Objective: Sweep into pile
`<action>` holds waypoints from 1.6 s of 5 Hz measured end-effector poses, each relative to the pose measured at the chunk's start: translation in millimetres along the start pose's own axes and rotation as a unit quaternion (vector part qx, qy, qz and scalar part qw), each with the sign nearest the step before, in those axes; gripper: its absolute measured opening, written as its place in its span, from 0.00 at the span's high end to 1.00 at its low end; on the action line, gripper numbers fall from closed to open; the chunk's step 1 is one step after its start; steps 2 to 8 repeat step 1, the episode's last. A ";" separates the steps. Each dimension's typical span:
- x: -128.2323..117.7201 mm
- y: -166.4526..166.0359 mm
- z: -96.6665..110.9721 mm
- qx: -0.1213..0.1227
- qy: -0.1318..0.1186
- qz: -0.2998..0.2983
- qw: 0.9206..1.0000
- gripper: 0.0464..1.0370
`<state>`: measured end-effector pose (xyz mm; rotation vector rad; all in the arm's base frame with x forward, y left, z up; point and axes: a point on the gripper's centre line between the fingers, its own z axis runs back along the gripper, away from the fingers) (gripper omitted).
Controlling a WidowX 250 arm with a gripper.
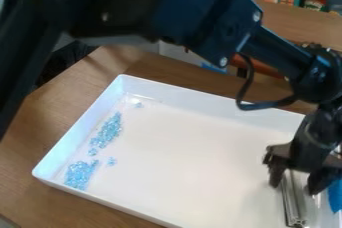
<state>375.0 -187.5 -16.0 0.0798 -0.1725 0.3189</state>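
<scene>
Wooden bench (33, 137), white tray (194, 147) on top. Pale-blue beads (80, 174) in loose patches at tray's left end; likely light, hard, scatter easily, so push low from behind, don't pinch. Pincer (294, 182) at right, fingers apart, silvery bar (292, 204) between. Raised tray walls may limit strokes.

Tray (187, 147) reads as smooth white moulded plastic, soft sheen on the floor and walls; the pale blue bits (107, 131) in it look clear and glassy, glossy with small bright glints. Table (40, 122) is wood or wood-look, fine grain, satin finish. Arm (227, 22) has smooth dark blue links, low gloss, with shiny metal screws; cable (257, 106) has a smooth plastic-looking jacket, and the ridged bar (292, 204) looks like bright metal.
</scene>
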 end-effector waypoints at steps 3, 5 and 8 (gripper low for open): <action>8.9 29.5 38.2 -0.052 0.005 -0.012 0.999 0.03; 8.9 29.5 38.2 -0.052 0.005 -0.012 0.999 0.03; 8.9 29.5 38.2 -0.052 0.005 -0.012 0.999 0.03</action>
